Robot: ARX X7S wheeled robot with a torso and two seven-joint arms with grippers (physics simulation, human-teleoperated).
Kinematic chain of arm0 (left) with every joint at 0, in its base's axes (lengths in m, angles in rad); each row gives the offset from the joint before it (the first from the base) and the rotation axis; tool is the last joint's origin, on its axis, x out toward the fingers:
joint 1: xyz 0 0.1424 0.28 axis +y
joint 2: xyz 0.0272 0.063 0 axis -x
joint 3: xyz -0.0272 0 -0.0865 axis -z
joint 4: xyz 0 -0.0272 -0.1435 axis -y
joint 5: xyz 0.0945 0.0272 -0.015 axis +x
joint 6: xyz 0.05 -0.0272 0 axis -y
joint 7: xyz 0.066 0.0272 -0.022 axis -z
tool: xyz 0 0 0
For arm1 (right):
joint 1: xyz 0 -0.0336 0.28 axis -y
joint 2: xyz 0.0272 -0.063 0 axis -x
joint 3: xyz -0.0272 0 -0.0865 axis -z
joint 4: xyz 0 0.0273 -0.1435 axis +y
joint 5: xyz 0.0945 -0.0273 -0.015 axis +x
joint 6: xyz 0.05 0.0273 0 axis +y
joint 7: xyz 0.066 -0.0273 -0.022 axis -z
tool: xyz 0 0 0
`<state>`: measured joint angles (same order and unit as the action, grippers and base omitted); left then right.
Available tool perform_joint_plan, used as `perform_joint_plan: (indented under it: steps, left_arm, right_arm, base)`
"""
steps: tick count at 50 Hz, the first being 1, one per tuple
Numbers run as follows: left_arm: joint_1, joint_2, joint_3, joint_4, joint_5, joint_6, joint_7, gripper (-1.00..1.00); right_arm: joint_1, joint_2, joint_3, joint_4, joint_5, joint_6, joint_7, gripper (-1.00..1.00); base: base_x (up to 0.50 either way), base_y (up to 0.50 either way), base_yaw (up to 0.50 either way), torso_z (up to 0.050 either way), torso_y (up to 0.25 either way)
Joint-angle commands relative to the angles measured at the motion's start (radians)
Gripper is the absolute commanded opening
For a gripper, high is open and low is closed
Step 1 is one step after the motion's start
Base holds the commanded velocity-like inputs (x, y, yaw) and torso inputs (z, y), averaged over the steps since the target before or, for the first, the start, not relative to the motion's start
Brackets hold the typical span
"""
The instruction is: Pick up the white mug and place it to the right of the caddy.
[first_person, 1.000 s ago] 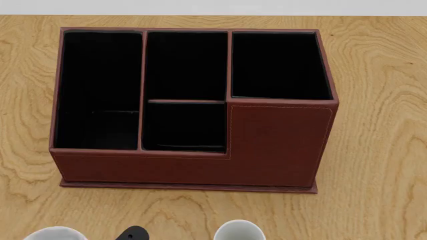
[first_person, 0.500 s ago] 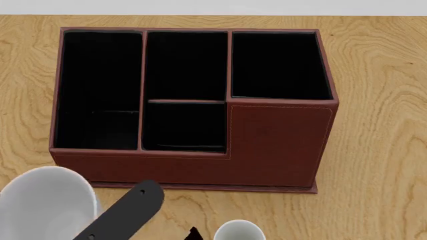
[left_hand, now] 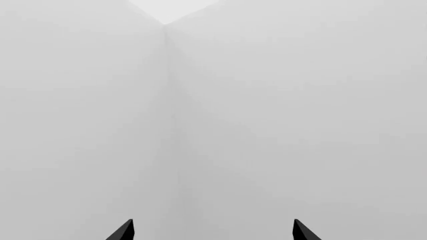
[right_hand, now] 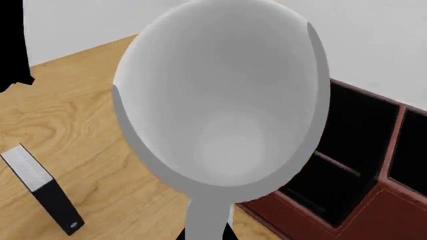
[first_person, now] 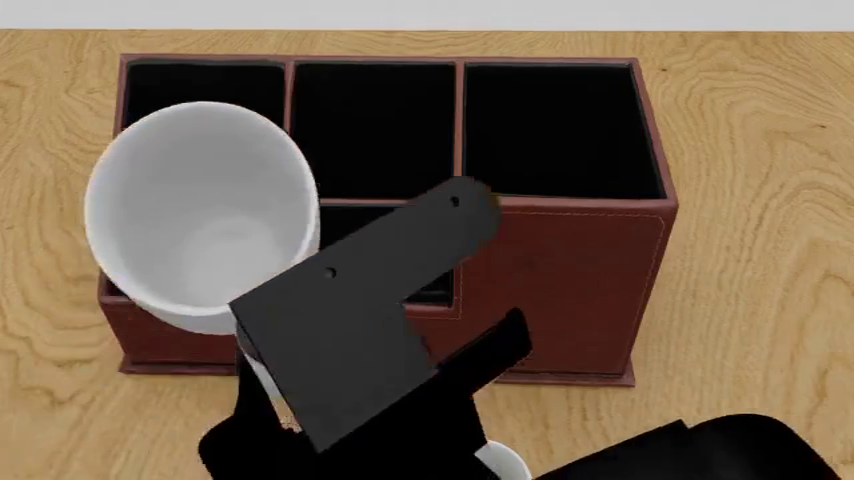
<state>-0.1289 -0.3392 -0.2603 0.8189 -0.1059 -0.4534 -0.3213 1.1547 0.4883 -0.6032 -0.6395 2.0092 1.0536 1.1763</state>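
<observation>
The white mug (first_person: 200, 210) hangs in the air, tilted with its mouth toward the camera, in front of the caddy's left compartment in the head view. My right gripper (right_hand: 207, 231) is shut on its handle (right_hand: 208, 215), and the black right arm (first_person: 360, 320) reaches up from the lower edge. The caddy (first_person: 561, 280) is a reddish-brown box with black-lined compartments, also in the right wrist view behind the mug (right_hand: 220, 100) as the caddy (right_hand: 373, 200). My left gripper (left_hand: 212, 231) is open, facing only a blank pale wall.
A small white-and-black block lies on the wooden table (first_person: 761, 150) left of the caddy. Another mug's white rim (first_person: 503, 462) peeks out at the head view's lower edge. Bare wood lies right of the caddy.
The white mug has risen from the lower left corner to in front of the caddy's left compartment. The right arm has come far into the head view with it.
</observation>
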Motion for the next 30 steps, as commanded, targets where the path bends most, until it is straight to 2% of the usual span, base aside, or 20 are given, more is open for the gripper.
perform_joint_plan:
  steps: [1,30]
  left_arm:
    - [-0.004,-0.005,0.006,0.005,-0.001,-0.007,-0.004,1.00]
    - [-0.012,-0.012,0.020,-0.009,-0.001,-0.001,-0.012,1.00]
  right_arm:
    - [0.054,0.081,0.095,0.023,-0.011,-0.024,-0.006,-1.00]
    - [0.034,0.257,0.281,0.168,-0.143,-0.124,-0.027,-1.00]
  base:
    - [0.00,0.00,0.00,0.000,0.000]
    - [0.00,0.00,0.00,0.000,0.000]
